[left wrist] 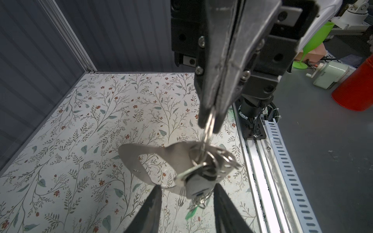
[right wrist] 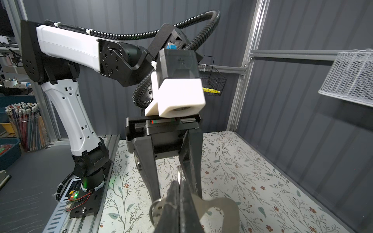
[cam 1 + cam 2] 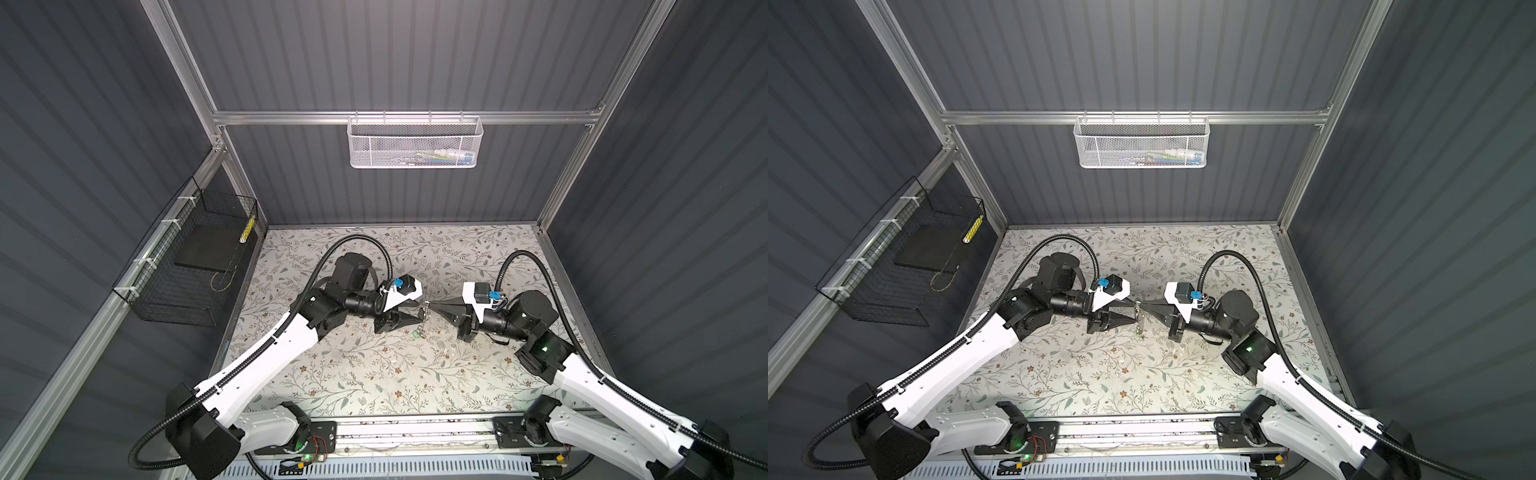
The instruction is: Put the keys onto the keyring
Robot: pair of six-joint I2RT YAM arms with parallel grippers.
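My right gripper (image 1: 210,119) reaches in from the side and is shut on the thin metal ring of the keyring (image 1: 209,129). A bunch hangs below it above the floral mat: silver keys (image 1: 198,181), a flat cut-out metal piece (image 1: 141,157) and the green tag (image 1: 191,213) lowest. My left gripper (image 1: 187,189) is open, its fingers (image 1: 154,203) on either side of the hanging bunch. In both top views the two grippers meet tip to tip at mid-table, right gripper (image 3: 429,307) and left gripper (image 3: 419,311), with the keys (image 3: 1139,322) dangling between. The right wrist view shows its fingers (image 2: 171,201) pressed together on the ring.
A white mesh basket (image 3: 414,143) hangs on the back wall. A black wire basket (image 3: 187,266) is fixed to the left wall. An aluminium rail (image 3: 415,432) runs along the table's front edge. A red container (image 1: 357,88) stands off the mat beyond the rail.
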